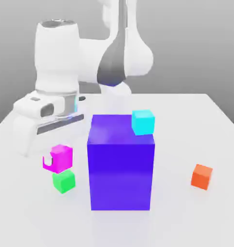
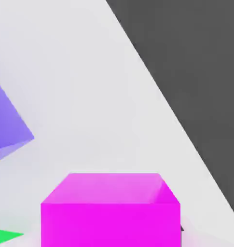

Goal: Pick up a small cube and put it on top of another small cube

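The small cube (image 1: 62,155), bright magenta-pink, hangs just over the other small cube (image 1: 64,181), which is bright green and rests on the white table (image 1: 186,217). My gripper (image 1: 57,161) is shut on the magenta cube, and one white finger (image 1: 47,162) shows at the side of the cube towards the exterior view's left. Whether the two cubes touch I cannot tell. In the hand view the magenta cube (image 2: 110,212) looms close, with a sliver of the green cube (image 2: 4,237) beside it.
A big purple-blue block (image 1: 121,166) stands just to the exterior view's right of both cubes. A cyan cube (image 1: 143,121) lies on top of it and an orange-red cube (image 1: 201,176) further right. The robot's white base (image 1: 56,58) stands behind. The table's edge (image 2: 186,144) runs nearby.
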